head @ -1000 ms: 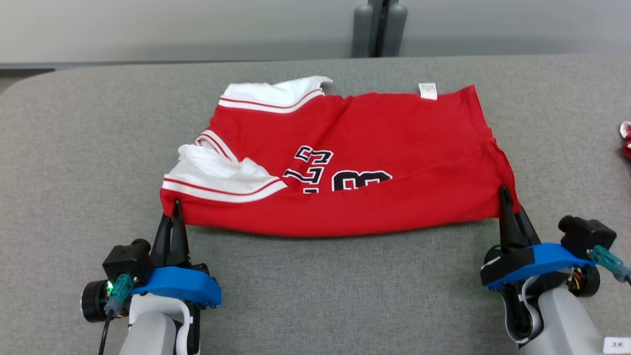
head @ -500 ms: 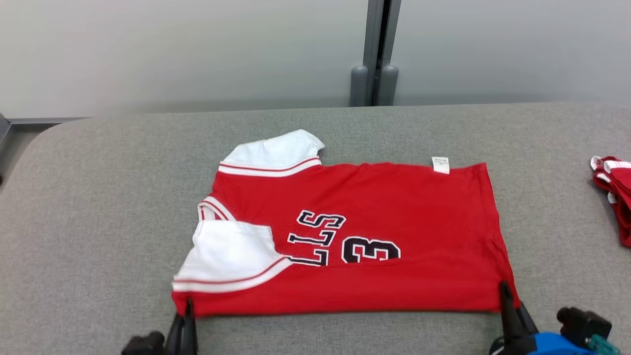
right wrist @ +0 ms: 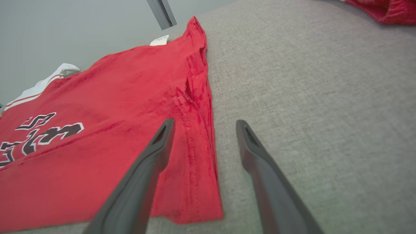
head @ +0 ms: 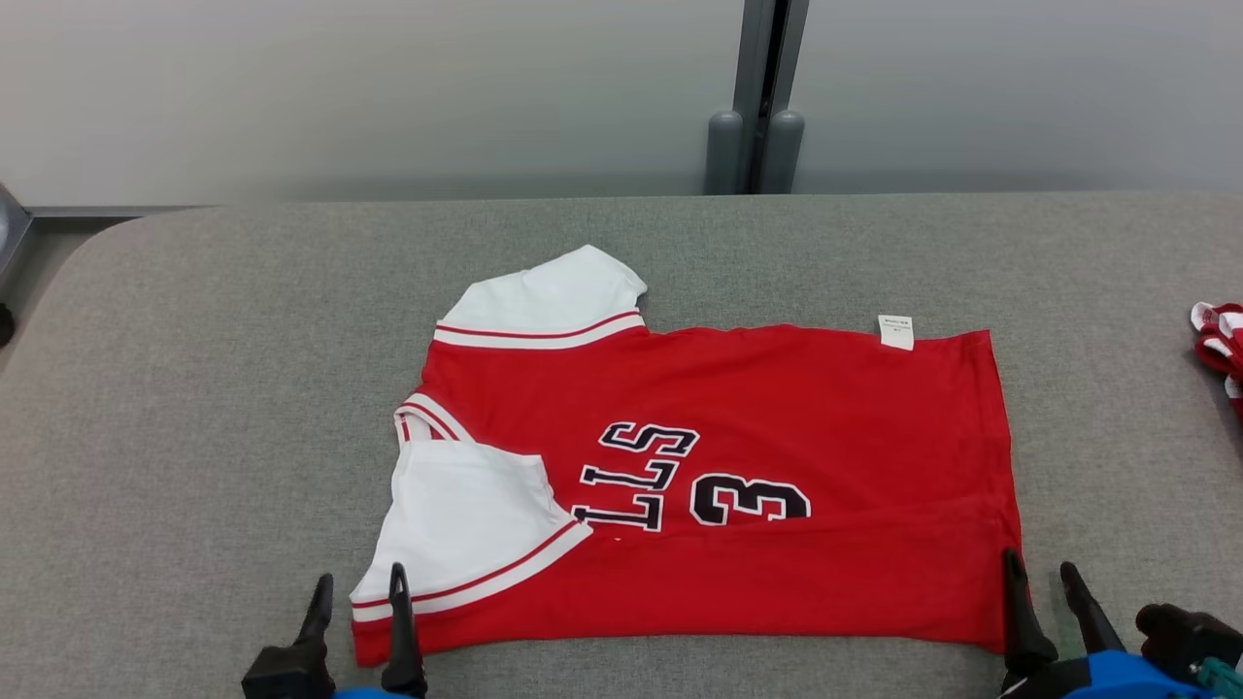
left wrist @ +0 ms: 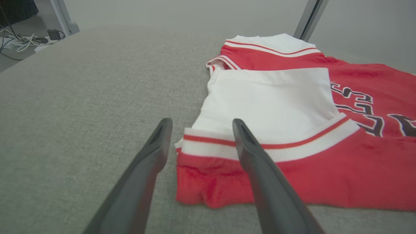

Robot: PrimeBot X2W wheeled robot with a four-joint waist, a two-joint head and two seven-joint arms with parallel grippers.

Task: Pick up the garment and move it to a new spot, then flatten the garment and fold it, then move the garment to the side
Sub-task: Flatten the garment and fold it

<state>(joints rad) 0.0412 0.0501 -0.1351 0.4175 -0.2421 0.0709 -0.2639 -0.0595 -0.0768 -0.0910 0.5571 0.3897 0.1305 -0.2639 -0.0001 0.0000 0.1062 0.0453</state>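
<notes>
The garment (head: 738, 466) is a red jersey with white sleeves and black lettering, lying flat on the grey table (head: 194, 388), folded over on itself. My left gripper (head: 357, 582) stands open at its near left corner, one finger over the white sleeve hem and the other off the cloth. In the left wrist view the left gripper (left wrist: 201, 123) straddles the edge of the garment (left wrist: 292, 97). My right gripper (head: 1041, 568) is open at the near right corner. The right wrist view has that gripper (right wrist: 204, 123) astride the side hem of the garment (right wrist: 113, 113), holding nothing.
Another red and white cloth (head: 1219, 340) lies at the table's right edge, also visible as cloth (right wrist: 383, 9) in the right wrist view. A grey post (head: 762, 136) stands against the wall behind. Cables (left wrist: 22, 40) lie on the floor past the table's left end.
Both grippers have opened and let go of the garment's near corners, and the cloth now lies flat. The head camera has tilted up, so the whole picture has shifted.
</notes>
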